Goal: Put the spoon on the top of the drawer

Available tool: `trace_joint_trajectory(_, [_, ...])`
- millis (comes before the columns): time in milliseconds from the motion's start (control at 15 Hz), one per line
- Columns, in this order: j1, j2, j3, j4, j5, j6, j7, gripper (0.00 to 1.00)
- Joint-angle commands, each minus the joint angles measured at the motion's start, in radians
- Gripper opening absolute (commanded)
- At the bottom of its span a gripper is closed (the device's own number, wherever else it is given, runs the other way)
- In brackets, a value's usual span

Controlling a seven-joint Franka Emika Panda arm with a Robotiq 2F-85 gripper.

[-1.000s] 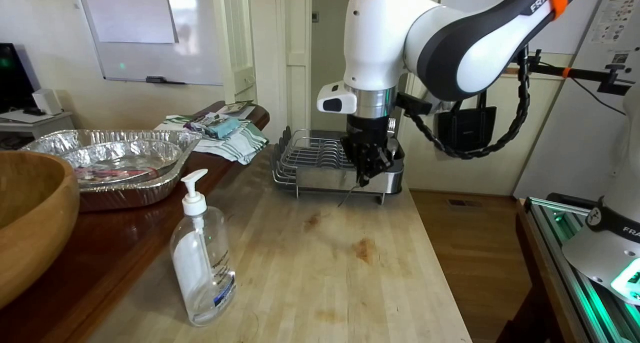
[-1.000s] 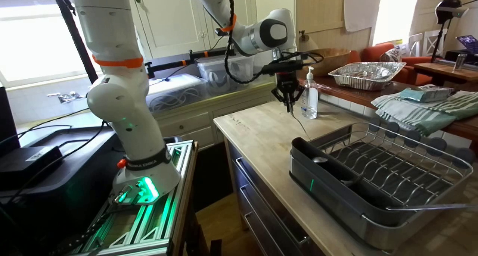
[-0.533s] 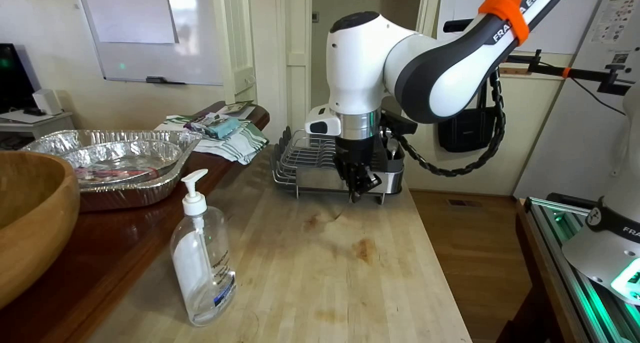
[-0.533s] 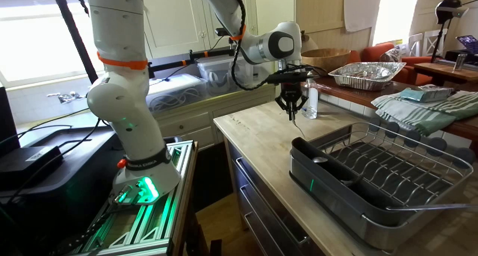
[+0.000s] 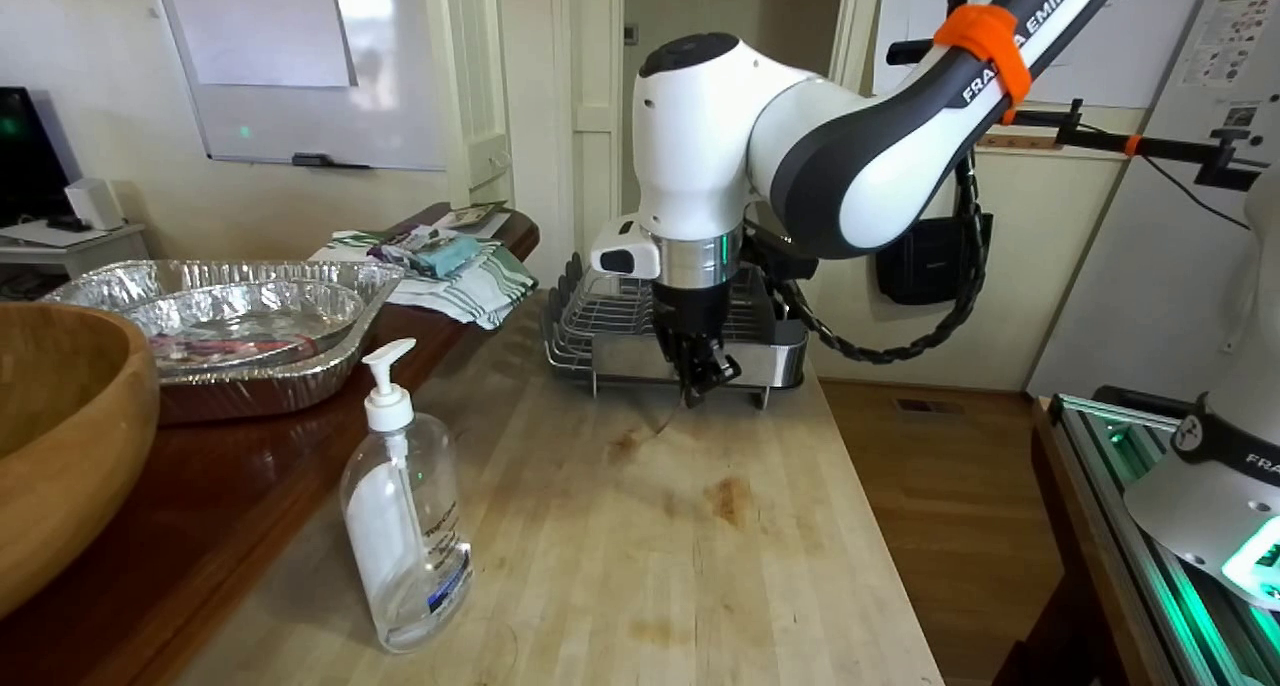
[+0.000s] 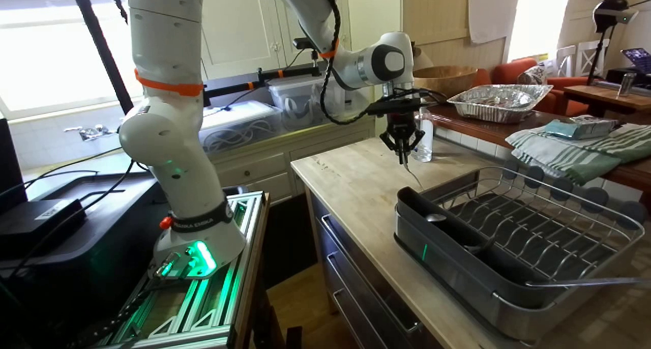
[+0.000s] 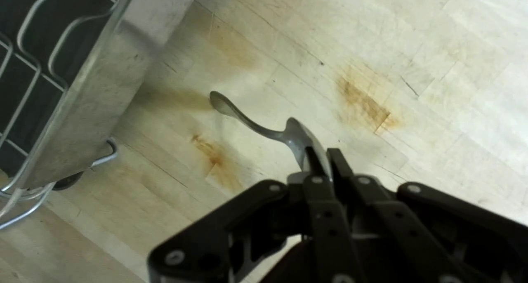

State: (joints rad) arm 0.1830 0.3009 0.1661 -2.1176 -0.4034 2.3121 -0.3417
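My gripper (image 7: 323, 153) is shut on the spoon's bowl (image 7: 298, 137), which stands on edge between the fingers. The spoon's thin curved handle (image 7: 264, 130) sticks out ahead and slopes down. In both exterior views the gripper (image 5: 690, 396) (image 6: 403, 158) hangs pointing down over the light wooden drawer top (image 5: 650, 566) (image 6: 356, 166), with the spoon (image 6: 413, 175) below its fingertips. The handle end is close to the wood; I cannot tell whether it touches. The drawer fronts (image 6: 351, 283) are shut below the top in an exterior view.
A dish rack (image 6: 457, 267) with metal wires stands close to the spoon, also at the wrist view's left edge (image 7: 99, 81). A clear soap pump bottle (image 5: 410, 536) stands on the same top. A darker counter alongside holds a wooden bowl (image 5: 60, 446), foil trays (image 5: 290, 391) and towels (image 5: 470, 286).
My gripper has come down towards the drawer top with the spoon and shifted towards the darker counter's side. It stays shut on the spoon.
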Motion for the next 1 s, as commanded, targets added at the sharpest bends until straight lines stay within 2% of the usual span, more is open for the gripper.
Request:
trace_joint_trajectory(0, [0.032,0.082,-0.026,0.029,-0.066,0.036,0.129,0.02])
trace_joint_trajectory(467, [0.097,0.153,-0.055,0.079,-0.123,0.022,0.407,0.02])
trace_joint_trajectory(933, [0.161,0.236,-0.085,0.138,-0.216,-0.024,0.581,0.02])
